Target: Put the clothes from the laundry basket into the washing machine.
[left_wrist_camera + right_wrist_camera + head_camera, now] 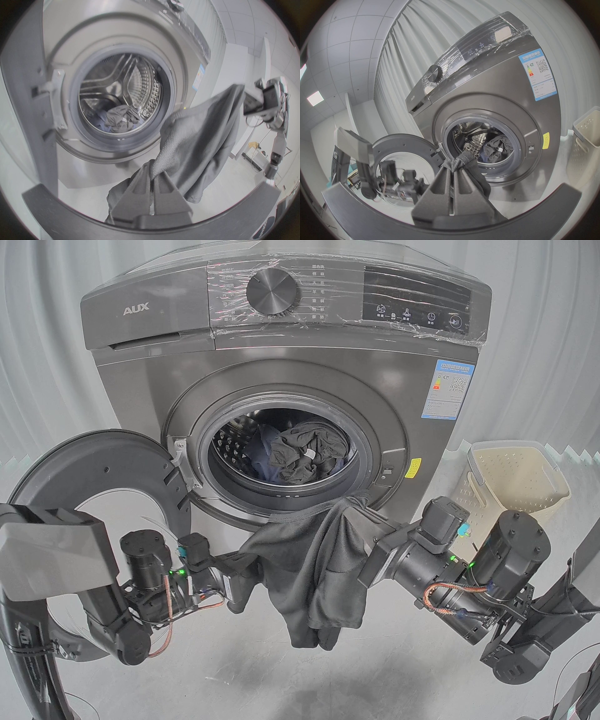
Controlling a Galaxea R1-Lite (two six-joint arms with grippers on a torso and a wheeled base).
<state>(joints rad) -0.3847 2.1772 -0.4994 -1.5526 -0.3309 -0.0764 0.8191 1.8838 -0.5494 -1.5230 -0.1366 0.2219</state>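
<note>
Both jaws pinch grey garment [319, 559] before washing machine [150, 384].

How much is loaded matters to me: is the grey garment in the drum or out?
Out. The grey garment hangs before the washing machine, below its open doorway, pinched by both arms' shut jaws.

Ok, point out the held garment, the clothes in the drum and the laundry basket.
held garment [312, 565]: head view, hanging middle fold.
clothes in the drum [303, 452]: head view, top of dark pile.
laundry basket [519, 474]: head view, perforated inner wall.
</note>
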